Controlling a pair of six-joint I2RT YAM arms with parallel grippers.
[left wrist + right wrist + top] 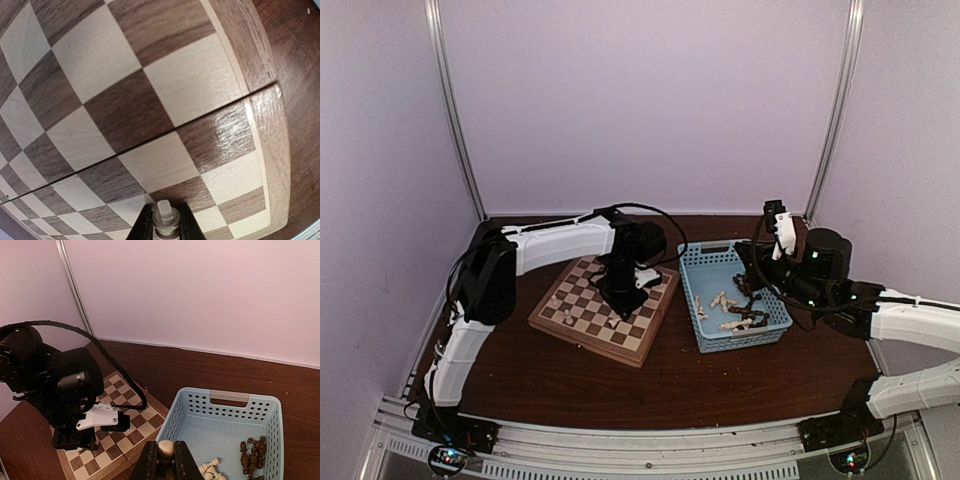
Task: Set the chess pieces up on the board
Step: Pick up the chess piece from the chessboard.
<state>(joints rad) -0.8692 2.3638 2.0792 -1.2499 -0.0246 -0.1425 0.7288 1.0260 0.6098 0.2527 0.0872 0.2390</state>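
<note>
**A:** Wood, checkered tan and brown: the board (582, 305) sits left of centre on the table (670, 385). The left claw (165, 221) hangs low over a square near the board's rim, pinching a cream piece (165, 212) on its side between its fingers.

**B:** Anything else set out?

**A:** A few pale pieces (567, 317) on the near squares, too small to say which. Just right of the board is the blue basket (227, 396). Cream pieces (725, 300) lie heaped in it, with dark ones (252, 452) toward its right side.

**B:** And the right claw (165, 462)?

**A:** Raised above the basket, holding a round-topped piece (165, 447).

**B:** How would they handle?

**A:** Light, stiff and smooth, I'd judge. They're small turned figures on narrow bases, so they'd tip at a nudge and could slip from a loose pinch. Best taken by the upper body, kept vertical, and let go only once the base is flat on its square. The ones lying down in the basket look awkward — they'd likely need taking across the waist.

**B:** Any labels?

**A:** None I can read on the board or the basket.
</note>
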